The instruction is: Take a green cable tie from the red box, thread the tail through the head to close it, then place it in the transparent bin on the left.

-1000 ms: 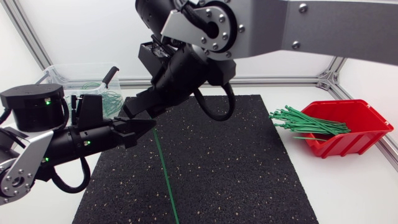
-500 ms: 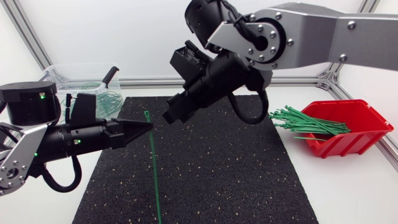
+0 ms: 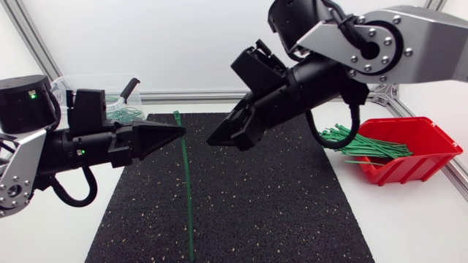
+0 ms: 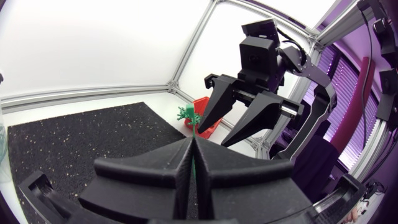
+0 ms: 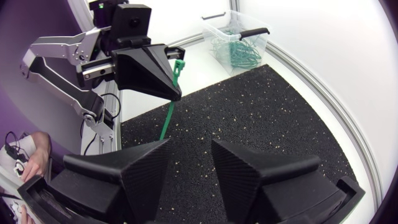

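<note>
Green against black is what catches the eye: a single cable tie (image 3: 186, 191) is pinched in the left pincer (image 3: 178, 132), whose two wedge fingers are pressed tight together on it just below the head, so the small square head pokes up above the tips and the long tail drops away over the speckled black mat (image 3: 270, 204); whether the tail's end touches the mat I can't make out. The tie is unthreaded, head and tail well apart, no loop. Facing it hangs the right pincer (image 3: 221, 136) on its silver arm, spread wide with nothing in between, tips aimed at the left one, near the tie but apart from it. From the right wrist you look straight out between those parted fingers (image 5: 146, 171) at the left pincer's closed point with the tie hanging from it. On the right side of the white desk (image 3: 417, 226) sits the red box (image 3: 417, 164), just off the mat, with a bundle of green ties (image 3: 362, 145) sticking out over its low front toward the mat. At the far left corner, behind the left arm, stands the transparent bin (image 3: 99, 84) with a tangle of green ties (image 5: 239, 53) lying inside
</note>
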Tool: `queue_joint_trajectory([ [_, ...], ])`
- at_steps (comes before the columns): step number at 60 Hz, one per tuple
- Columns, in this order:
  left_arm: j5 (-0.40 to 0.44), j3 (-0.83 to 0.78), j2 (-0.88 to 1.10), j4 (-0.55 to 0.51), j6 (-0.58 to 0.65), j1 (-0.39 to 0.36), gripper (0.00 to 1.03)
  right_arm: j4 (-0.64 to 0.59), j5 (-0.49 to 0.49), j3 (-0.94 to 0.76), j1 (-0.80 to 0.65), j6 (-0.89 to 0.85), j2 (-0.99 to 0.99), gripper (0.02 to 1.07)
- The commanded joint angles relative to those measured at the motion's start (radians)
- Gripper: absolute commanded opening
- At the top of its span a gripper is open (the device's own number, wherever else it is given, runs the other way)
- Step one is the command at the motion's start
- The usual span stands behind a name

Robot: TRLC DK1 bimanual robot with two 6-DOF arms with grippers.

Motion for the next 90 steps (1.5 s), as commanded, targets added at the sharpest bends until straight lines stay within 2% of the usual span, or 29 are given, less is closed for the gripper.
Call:
queue_joint_trajectory([
  [1, 0.027, 0.049, 0.045, 0.033, 0.002, -0.031, 0.03, -0.025, -0.057, -0.048, -0.039, -0.076, -0.041, 0.58],
  [9, 0.080, 0.083, 0.104, 0.090, -0.021, -0.058, 0.03, -0.020, -0.206, -0.085, -0.088, -0.105, -0.055, 0.58],
  [18, 0.130, 0.108, 0.144, 0.156, -0.070, -0.069, 0.03, 0.000, -0.293, -0.106, -0.105, -0.131, -0.043, 0.58],
  [29, 0.151, 0.117, 0.177, 0.222, -0.110, -0.110, 0.03, 0.043, -0.396, -0.106, -0.121, -0.122, 0.008, 0.57],
  [42, 0.169, 0.117, 0.224, 0.337, -0.208, -0.114, 0.03, 0.070, -0.433, -0.117, -0.114, -0.114, 0.029, 0.55],
  [49, 0.169, 0.118, 0.224, 0.352, -0.245, -0.112, 0.03, 0.082, -0.462, -0.120, -0.120, -0.104, 0.020, 0.44],
  [58, 0.180, 0.109, 0.221, 0.361, -0.271, -0.097, 0.03, 0.089, -0.468, -0.128, -0.112, -0.096, 0.012, 0.43],
  [63, 0.188, 0.100, 0.213, 0.370, -0.288, -0.097, 0.03, 0.105, -0.482, -0.129, -0.117, -0.082, 0.012, 0.38],
  [70, 0.188, 0.091, 0.189, 0.372, -0.297, -0.098, 0.03, 0.118, -0.485, -0.126, -0.124, -0.068, 0.009, 0.37],
  [81, 0.188, 0.088, 0.186, 0.374, -0.314, -0.103, 0.03, 0.185, -0.500, -0.142, -0.138, -0.018, 0.005, 0.18],
  [90, 0.188, 0.086, 0.187, 0.375, -0.323, -0.103, 0.03, 0.242, -0.506, -0.154, -0.148, 0.041, 0.009, 0.11],
])
